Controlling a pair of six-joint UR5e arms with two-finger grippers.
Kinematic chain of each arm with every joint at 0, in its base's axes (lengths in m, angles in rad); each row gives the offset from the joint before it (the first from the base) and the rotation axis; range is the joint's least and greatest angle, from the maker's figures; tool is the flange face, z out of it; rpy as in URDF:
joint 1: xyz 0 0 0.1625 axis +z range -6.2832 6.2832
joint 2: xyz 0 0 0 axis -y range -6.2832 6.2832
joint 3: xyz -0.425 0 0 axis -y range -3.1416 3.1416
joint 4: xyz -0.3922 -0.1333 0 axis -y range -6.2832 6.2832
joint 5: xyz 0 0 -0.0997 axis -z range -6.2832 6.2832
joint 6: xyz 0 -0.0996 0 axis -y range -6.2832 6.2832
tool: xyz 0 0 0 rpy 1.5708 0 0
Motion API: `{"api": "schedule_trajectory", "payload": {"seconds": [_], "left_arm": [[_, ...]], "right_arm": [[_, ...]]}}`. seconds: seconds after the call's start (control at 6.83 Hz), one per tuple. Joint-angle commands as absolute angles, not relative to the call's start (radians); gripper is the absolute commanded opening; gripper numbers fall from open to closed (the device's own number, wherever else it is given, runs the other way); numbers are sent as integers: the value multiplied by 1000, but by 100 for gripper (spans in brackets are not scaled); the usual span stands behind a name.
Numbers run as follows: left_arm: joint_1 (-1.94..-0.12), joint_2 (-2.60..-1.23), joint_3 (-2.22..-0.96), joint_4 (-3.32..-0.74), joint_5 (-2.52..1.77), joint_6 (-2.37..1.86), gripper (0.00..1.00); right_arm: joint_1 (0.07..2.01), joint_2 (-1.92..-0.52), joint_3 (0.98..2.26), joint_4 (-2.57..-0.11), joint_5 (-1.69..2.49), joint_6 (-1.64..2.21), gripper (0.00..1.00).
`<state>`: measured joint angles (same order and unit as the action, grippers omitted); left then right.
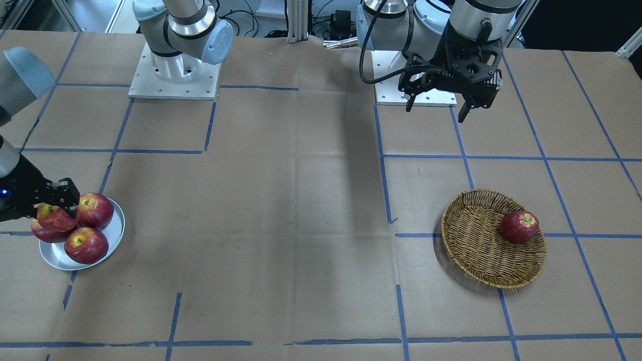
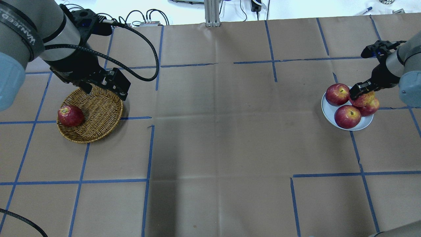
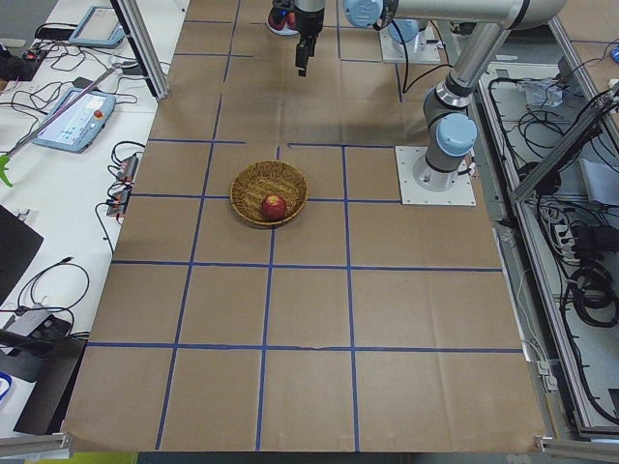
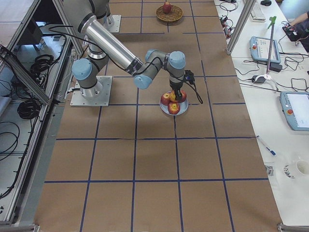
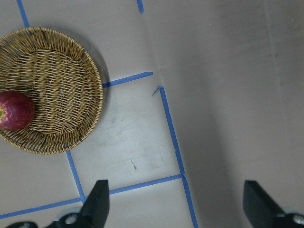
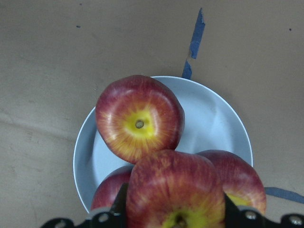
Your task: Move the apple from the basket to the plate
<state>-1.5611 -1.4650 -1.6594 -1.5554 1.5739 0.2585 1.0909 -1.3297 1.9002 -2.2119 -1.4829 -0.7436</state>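
My right gripper [image 2: 360,93] is shut on the apple [image 2: 364,98], which is streaky red with a yellow patch, and holds it over the silvery plate [image 2: 328,112], on or just above the apples lying there. The held apple also shows in the right wrist view [image 6: 175,190] and the front view [image 1: 54,217]. The wicker basket [image 2: 98,115] stands far off on my left side. My left gripper [image 2: 105,91] hangs open and empty above the table; its fingers [image 5: 97,202] frame bare table beside the basket [image 5: 66,95].
Three deep red apples lie on the plate [image 6: 213,118]; one [image 6: 139,116] shows its yellow stem dimple. One dark red apple [image 2: 70,116] lies in the basket. Brown paper with blue tape lines covers the table. The arm bases stand at the back.
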Motion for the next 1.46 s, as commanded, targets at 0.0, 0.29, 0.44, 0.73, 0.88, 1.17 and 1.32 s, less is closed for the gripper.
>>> {"api": "schedule_trajectory", "payload": {"seconds": [0.0,0.29,0.44,0.73,0.88,1.17,1.32], "left_arm": [[-1562,-1466,-1660,-1555,1574,258,99],[-1562,-1468,-1658,-1555,1574,259,99],[-1562,-1468,-1660,-1557,1574,259,99],[-1562,-1466,-1658,-1557,1574,259,99],[-1562,-1465,-1660,-1557,1574,259,99],[-1562,-1466,-1658,-1557,1574,259,99],[-1562,-1465,-1658,-1557,1574,259,99]], "right_arm": [[1094,-1342,1895,-2204,-1489,-742,100],[1095,-1353,1893,-2201,-1486,-742,100],[1117,-1385,1888,-2186,-1485,-733,100],[1249,-1512,1817,-1982,-1502,-529,100],[1325,-1544,1763,-1880,-1552,-411,100],[1531,-1586,1677,-1708,-1629,-146,100],[1587,-1613,1671,-1637,-1626,-65,100]]}}
